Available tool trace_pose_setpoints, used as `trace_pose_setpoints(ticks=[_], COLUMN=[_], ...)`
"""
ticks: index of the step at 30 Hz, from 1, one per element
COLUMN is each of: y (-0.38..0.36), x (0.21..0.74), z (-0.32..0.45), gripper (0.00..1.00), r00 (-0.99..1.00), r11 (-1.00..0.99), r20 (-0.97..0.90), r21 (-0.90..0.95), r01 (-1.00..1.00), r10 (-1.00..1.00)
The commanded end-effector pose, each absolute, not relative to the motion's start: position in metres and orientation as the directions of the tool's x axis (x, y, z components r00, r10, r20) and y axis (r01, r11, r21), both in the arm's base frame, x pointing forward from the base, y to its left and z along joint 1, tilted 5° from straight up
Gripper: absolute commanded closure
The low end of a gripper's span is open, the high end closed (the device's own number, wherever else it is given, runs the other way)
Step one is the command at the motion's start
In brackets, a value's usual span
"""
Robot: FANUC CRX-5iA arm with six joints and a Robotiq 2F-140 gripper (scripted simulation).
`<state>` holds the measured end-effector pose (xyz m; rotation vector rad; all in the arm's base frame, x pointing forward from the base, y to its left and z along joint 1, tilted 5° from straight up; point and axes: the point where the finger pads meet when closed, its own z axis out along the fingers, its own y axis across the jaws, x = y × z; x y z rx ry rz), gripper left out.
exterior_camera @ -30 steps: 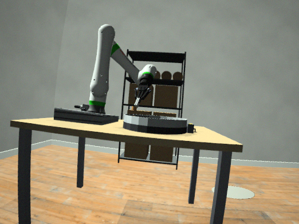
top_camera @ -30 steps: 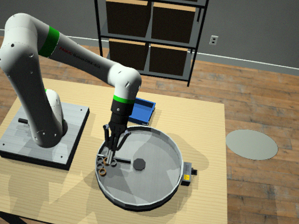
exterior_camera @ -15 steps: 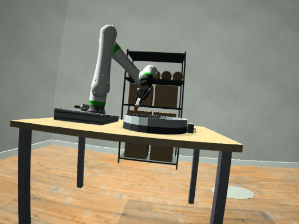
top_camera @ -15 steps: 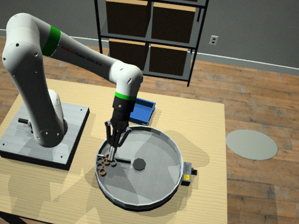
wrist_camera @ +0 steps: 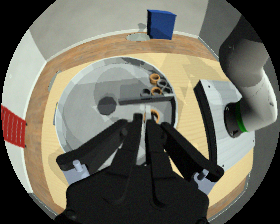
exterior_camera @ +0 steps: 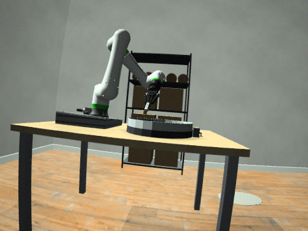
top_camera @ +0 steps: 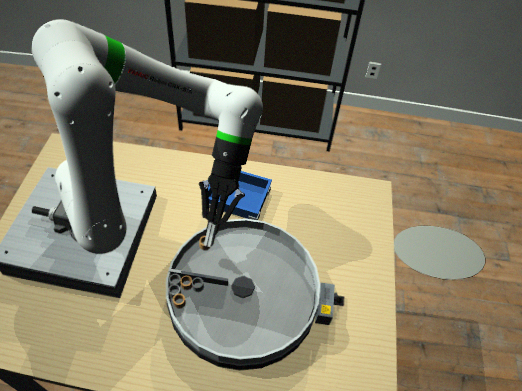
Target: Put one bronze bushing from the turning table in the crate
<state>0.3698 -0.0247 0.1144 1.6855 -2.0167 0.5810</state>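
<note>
My gripper (top_camera: 210, 236) hangs over the far left part of the grey turning table (top_camera: 243, 288). It is shut on a bronze bushing (top_camera: 202, 240), pinching the ring's wall. In the exterior view the bushing (exterior_camera: 144, 111) hangs at the fingertips (exterior_camera: 146, 106) just above the table's rim. In the wrist view the bushing (wrist_camera: 153, 112) sits between the fingertips. Two more bronze bushings (top_camera: 186, 281) (top_camera: 178, 300) and three grey bushings (top_camera: 198, 284) lie together at the table's left rim beside a dark bar (top_camera: 202, 278). The blue crate (top_camera: 251, 193) stands just behind the turning table.
A dark hub (top_camera: 243, 286) stands at the turning table's centre. A small motor box (top_camera: 327, 304) sits at its right side. My arm's grey base plate (top_camera: 65, 233) is at the left. A shelf rack with boxes (top_camera: 265, 48) stands behind the table.
</note>
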Motion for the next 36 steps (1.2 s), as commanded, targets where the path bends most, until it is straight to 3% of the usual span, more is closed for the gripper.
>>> trace_pose_setpoints(ticks=[1,22,36], y=[0.017,0.204,0.244], x=[0.376,0.401,0.407], z=[0.119,0.133,0.136], gripper=[1.00,1.00,1.00], r00=[-0.158,-0.158,-0.158], r11=[0.170,0.170,0.170], r20=[0.584,0.584,0.584], r21=[-0.036,-0.035,-0.035], r01=[-0.985,-0.985,-0.985], r10=[-0.796,-0.796,-0.796])
